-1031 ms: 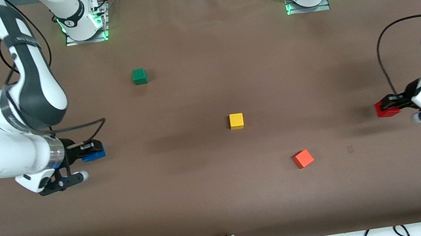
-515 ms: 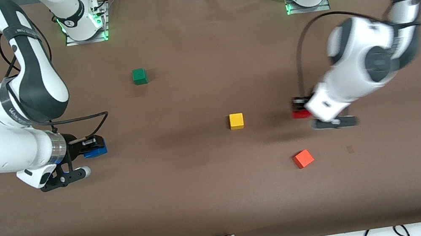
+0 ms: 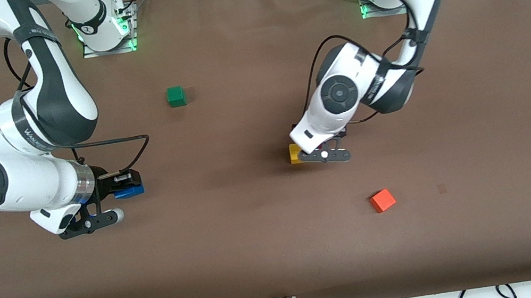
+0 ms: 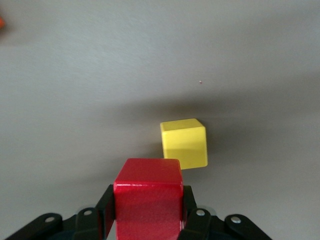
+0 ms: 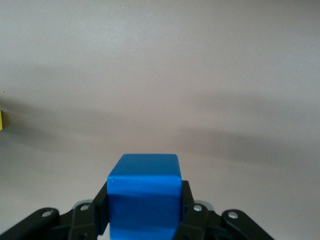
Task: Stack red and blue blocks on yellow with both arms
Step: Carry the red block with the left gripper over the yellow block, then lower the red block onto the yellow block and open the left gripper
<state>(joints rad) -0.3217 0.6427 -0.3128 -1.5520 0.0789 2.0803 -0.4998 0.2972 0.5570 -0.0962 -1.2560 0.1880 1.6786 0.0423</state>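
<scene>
My left gripper (image 4: pixel 147 210) is shut on the deep red cube (image 4: pixel 148 187) and holds it in the air just beside and above the yellow cube (image 4: pixel 184 143). In the front view the left arm's wrist (image 3: pixel 320 134) covers the red cube and part of the yellow cube (image 3: pixel 294 154), which sits mid-table. My right gripper (image 3: pixel 125 185) is shut on the bright blue cube (image 3: pixel 130 192) and holds it high over the table toward the right arm's end. The blue cube fills the space between the fingers in the right wrist view (image 5: pixel 144 192).
A green cube (image 3: pixel 176 96) sits nearer the robot bases than the yellow cube. An orange-red cube (image 3: pixel 382 200) lies nearer the front camera, toward the left arm's end. The table is covered in brown paper (image 3: pixel 262 257).
The left arm has swung the red cube from the table's left-arm end to over the yellow cube. The right gripper has drifted slightly toward the middle with the blue cube.
</scene>
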